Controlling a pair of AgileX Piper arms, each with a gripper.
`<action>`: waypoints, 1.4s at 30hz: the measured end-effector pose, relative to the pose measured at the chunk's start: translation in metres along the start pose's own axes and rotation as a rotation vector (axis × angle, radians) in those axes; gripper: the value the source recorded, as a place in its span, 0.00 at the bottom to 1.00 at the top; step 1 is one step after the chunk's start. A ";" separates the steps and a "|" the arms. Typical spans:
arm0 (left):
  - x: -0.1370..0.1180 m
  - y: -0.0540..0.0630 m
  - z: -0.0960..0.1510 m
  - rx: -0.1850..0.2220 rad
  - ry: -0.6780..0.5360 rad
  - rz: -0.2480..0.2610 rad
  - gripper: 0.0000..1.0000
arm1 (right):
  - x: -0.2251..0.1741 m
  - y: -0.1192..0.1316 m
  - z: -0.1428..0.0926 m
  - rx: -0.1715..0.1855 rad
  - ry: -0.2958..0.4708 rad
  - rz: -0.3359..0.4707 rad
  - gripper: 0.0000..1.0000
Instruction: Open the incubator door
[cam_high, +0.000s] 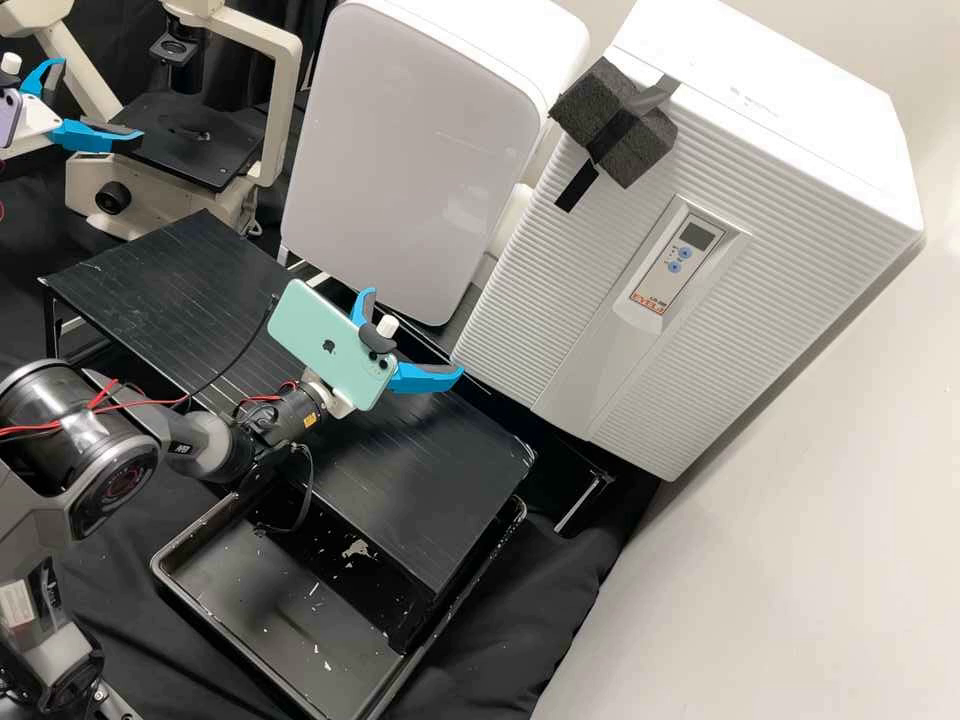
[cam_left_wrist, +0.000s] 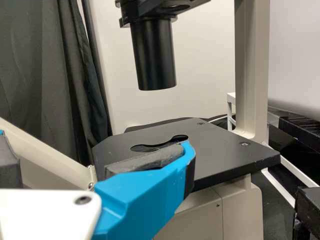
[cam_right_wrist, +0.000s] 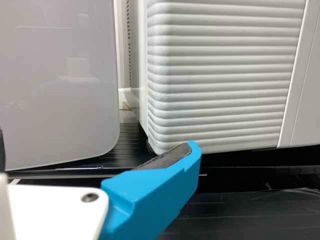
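Observation:
In the high view, my right gripper (cam_high: 416, 331) stands open in front of the white incubator's ribbed door (cam_high: 545, 290), left of its lower edge and apart from it. The door looks closed, with a control panel (cam_high: 668, 265) on it and a dark foam block (cam_high: 625, 140) taped at its upper left. My left gripper (cam_high: 100, 103), also open, is beside the microscope at the far left. In the right wrist view, the right gripper (cam_right_wrist: 97, 145) has nothing between its fingers, with the ribbed door (cam_right_wrist: 220, 75) beyond. The left gripper (cam_left_wrist: 95, 150) faces the microscope stage (cam_left_wrist: 225, 150) in the left wrist view.
A smooth-fronted white appliance (cam_high: 410, 150) stands left of the incubator. The low black bench (cam_high: 200, 300) lies under the right arm, and a black tray (cam_high: 290, 620) sits in front of it. The microscope (cam_high: 275, 110) rises at the back left.

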 end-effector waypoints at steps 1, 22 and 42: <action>0.000 0.000 0.000 0.000 0.000 0.000 1.00 | 0.000 0.000 0.000 0.000 0.000 0.000 1.00; 0.000 0.000 0.000 0.000 0.000 0.000 1.00 | -0.008 0.062 -0.011 0.067 0.046 0.207 1.00; 0.000 0.000 0.000 0.000 0.000 0.000 1.00 | 0.034 0.113 -0.041 0.093 0.066 0.350 1.00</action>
